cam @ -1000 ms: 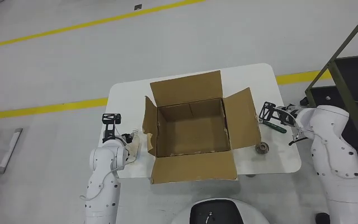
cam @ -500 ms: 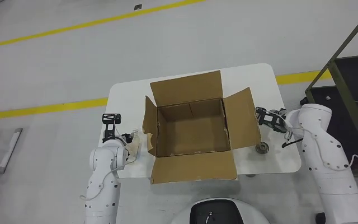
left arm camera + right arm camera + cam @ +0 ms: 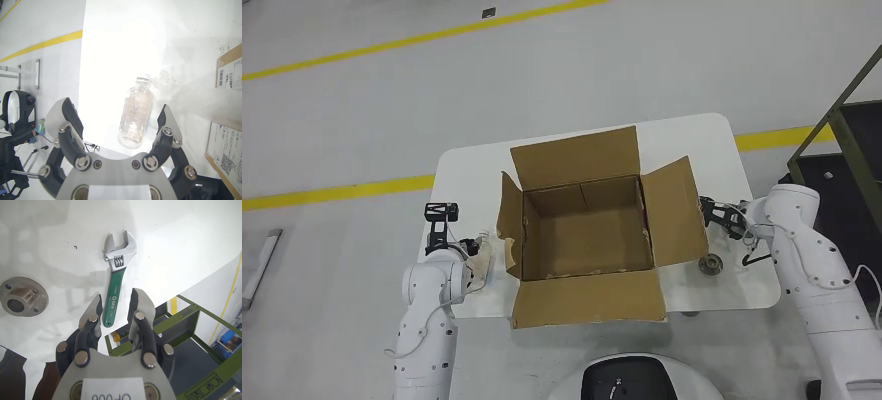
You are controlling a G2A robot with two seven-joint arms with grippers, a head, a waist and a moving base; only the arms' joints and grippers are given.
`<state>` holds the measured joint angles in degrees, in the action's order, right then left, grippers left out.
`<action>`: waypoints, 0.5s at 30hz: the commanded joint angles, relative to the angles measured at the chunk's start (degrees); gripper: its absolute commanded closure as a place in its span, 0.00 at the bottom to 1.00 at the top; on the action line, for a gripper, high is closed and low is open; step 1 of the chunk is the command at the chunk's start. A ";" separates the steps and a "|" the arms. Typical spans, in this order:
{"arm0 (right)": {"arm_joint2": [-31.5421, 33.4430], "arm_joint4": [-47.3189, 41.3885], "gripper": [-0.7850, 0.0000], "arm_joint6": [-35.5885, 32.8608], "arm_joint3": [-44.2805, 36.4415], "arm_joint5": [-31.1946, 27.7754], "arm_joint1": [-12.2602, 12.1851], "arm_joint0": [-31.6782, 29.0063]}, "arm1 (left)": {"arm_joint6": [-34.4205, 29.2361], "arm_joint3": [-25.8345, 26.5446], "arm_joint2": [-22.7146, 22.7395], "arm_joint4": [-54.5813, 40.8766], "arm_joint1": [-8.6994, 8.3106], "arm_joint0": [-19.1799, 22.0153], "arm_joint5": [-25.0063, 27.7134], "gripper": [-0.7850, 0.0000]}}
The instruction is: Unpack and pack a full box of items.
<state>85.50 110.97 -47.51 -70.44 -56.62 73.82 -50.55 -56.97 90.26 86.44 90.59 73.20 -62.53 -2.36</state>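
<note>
Right pincer (image 3: 116, 300) spread astride green wrench (image 3: 115, 279) handle, bronze flange (image 3: 22, 298) near

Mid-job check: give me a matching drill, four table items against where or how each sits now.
Things:
1. clear plastic bottle
2. green-handled adjustable wrench
3. round metal flange
4. brown cardboard box

States:
A. open, flaps spread outward
B. handle inside the open right claw
C. lying on its side below the open left claw
D. flat beside the wrench

Pairs: 1-C, 2-B, 3-D, 4-A.
</note>
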 commanded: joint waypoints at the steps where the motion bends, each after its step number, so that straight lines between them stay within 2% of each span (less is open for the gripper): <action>1: -0.22 -0.26 0.58 0.14 0.44 0.23 -0.06 0.19 | 0.00 0.00 0.00 0.00 0.00 0.00 0.00 0.00; 15: -1.57 -1.67 0.64 0.37 3.80 0.81 -0.65 1.89 | 0.00 0.00 0.00 0.00 0.00 0.00 0.00 0.00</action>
<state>84.08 109.38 -47.13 -66.80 -55.90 73.19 -48.72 -56.97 90.26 86.44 90.59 73.20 -62.53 -2.36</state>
